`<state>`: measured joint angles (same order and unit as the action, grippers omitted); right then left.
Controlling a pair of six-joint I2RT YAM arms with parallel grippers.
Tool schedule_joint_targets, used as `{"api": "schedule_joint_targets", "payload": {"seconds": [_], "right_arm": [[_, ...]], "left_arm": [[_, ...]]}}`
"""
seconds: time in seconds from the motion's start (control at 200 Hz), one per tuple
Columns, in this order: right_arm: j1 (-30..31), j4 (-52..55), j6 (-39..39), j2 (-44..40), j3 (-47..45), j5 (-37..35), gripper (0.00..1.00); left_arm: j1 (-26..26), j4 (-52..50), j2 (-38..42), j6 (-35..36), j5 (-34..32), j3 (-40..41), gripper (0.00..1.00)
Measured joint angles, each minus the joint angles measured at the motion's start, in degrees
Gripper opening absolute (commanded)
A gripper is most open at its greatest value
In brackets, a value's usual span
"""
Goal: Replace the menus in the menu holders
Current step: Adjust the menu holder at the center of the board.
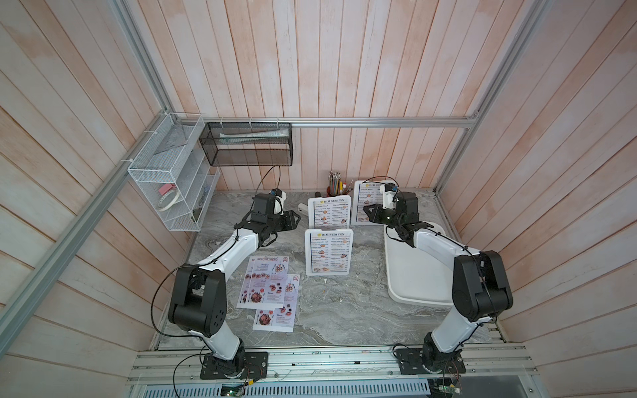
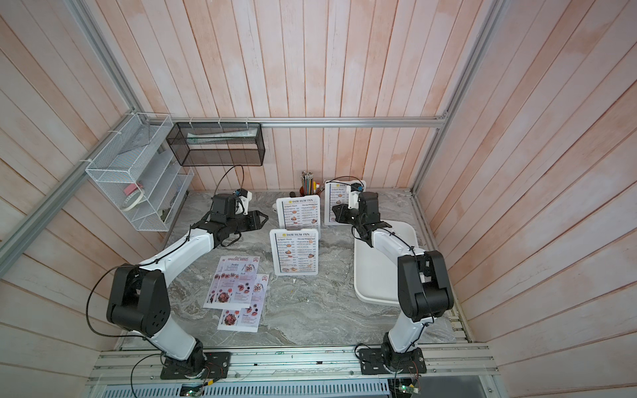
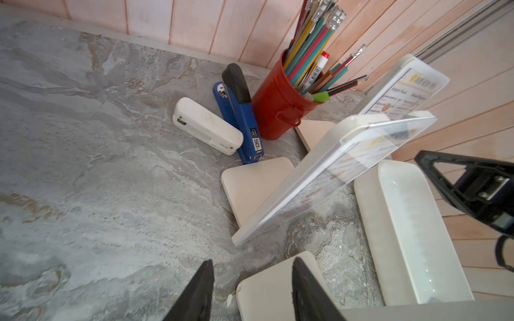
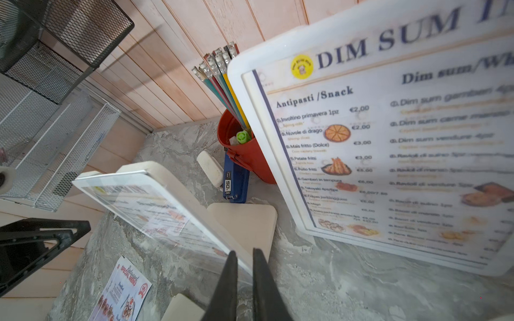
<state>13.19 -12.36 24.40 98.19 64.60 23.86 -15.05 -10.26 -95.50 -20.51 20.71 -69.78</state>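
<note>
1. Presently, three menu holders (image 2: 298, 273) stand upright on the marble table (image 1: 344, 310): the front holder (image 1: 327, 273), the rear middle holder (image 1: 310, 212) and the rear right holder (image 4: 236, 80). Each shows a Dim Sum Inn menu (image 1: 328, 253).
2. We note three Special Menu sheets (image 1: 265, 282) lying flat and overlapping on the table, left of the front holder and not touching it.
3. The left gripper (image 1: 296, 217) hovers just left of the rear middle holder. Its jaws are moderately parted, with nothing between them.
4. The right gripper (image 4: 244, 250) sits just in front of the rear right holder, its jaws drawn to a thin slit. We can tell they pinch nothing.
5. A white tray (image 1: 417, 275) lies under the right arm. A red pencil cup (image 3: 275, 111), a white stapler (image 3: 207, 126) and a blue stapler (image 3: 239, 119) sit by the back wall.
</note>
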Motion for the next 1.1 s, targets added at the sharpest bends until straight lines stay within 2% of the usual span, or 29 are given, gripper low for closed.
{"api": "schedule_joint_targets", "payload": {"seconds": [0.165, 0.41, 0.805, 1.1], "right_arm": [[0.0, 0.0, 0.0, -0.1, -0.8, 0.0, 0.13], [0.1, 0.0, 0.0, -0.1, -1.0, -0.2, 0.13], [0.2, 0.2, 0.0, -0.1, -1.0, -0.2, 0.13], [0.2, 0.7, -0.1, -0.3, -1.0, -0.4, 0.13]], "left_arm": [[-0.1, 4.1, -3.3, 0.4, 4.5, -2.1, 0.49], [-0.4, 7.4, -7.6, 0.6, 7.2, -5.0, 0.49], [-0.6, 10.2, -12.7, 0.3, 7.3, -8.5, 0.49], [-0.7, 10.3, -13.1, 0.2, 7.3, -8.8, 0.49]]}}
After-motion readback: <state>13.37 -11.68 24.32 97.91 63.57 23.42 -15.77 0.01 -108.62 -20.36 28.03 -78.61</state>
